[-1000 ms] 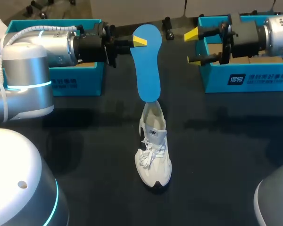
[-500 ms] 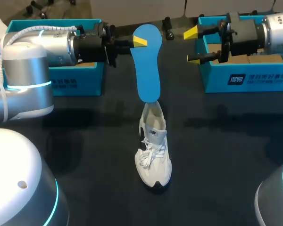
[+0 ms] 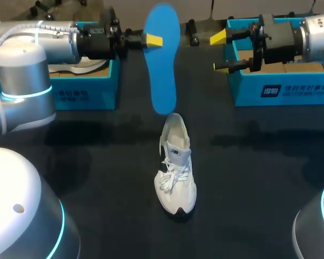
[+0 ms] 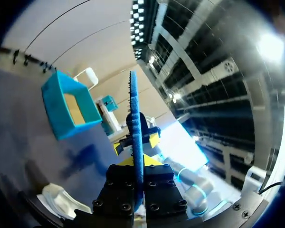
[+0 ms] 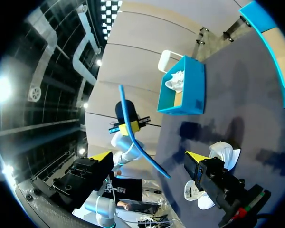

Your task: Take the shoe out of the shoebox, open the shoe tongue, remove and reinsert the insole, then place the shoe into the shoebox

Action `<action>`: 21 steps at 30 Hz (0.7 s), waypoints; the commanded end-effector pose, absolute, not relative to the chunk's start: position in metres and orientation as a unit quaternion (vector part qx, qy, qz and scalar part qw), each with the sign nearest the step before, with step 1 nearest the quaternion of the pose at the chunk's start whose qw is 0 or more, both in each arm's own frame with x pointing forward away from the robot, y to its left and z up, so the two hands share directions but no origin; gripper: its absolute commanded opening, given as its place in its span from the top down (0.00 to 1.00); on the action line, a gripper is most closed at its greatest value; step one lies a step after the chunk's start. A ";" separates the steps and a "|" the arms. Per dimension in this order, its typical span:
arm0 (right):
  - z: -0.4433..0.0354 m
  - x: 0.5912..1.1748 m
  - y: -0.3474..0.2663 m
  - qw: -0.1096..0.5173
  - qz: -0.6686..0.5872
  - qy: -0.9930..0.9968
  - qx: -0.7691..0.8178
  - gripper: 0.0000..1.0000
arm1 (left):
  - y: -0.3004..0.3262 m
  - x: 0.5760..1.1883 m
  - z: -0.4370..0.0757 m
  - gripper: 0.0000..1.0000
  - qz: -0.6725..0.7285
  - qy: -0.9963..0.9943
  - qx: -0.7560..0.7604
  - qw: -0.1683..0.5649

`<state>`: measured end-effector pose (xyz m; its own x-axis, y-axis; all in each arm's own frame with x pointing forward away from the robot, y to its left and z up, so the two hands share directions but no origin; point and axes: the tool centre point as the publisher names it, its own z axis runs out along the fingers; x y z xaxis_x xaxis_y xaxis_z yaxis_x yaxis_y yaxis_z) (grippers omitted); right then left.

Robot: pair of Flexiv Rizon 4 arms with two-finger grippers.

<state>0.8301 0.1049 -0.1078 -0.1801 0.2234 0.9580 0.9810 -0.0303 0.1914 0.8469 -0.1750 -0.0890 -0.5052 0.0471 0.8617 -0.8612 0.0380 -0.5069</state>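
My left gripper (image 3: 154,40) is shut on a blue insole (image 3: 162,70) near its upper end. The insole hangs upright over the table, its lower end just above the heel opening of the white shoe (image 3: 176,167). That shoe lies on the black table, toe toward the front edge. In the left wrist view the insole (image 4: 133,118) runs edge-on between my fingers, with the shoe (image 4: 61,199) below. My right gripper (image 3: 220,52) stands open and empty to the right of the insole, in front of the right blue shoebox (image 3: 281,89). The right wrist view shows the insole (image 5: 135,140) ahead of the right gripper (image 5: 147,159).
A second blue shoebox (image 3: 83,91) stands at the back left with a white shoe (image 3: 78,66) inside it. My left arm (image 3: 27,70) reaches over this box. The two boxes flank the dark mat where the shoe lies.
My left gripper has lifted the insole up and a little to the left, so its lower end has come away from the shoe's opening. The right arm has barely moved.
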 end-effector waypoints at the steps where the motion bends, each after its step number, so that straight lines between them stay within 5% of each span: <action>1: -0.108 0.831 0.106 0.379 -0.499 -0.584 -0.516 0.00 | -0.170 0.840 -0.080 1.00 0.660 -0.655 0.255 0.263; 11: -0.108 0.831 0.106 0.379 -0.499 -0.584 -0.516 0.00 | -0.165 0.834 -0.070 1.00 0.724 -0.673 0.108 0.107; 21: -0.108 0.831 0.106 0.379 -0.499 -0.584 -0.516 0.00 | -0.161 0.844 -0.065 1.00 0.742 -0.668 -0.017 0.061</action>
<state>0.8299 0.1050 -0.1075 -0.1788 0.2253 0.9577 0.9812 -0.0307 0.1904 0.8392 -0.1614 -0.0624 -0.9461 0.0414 0.3211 -0.3233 -0.0646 -0.9441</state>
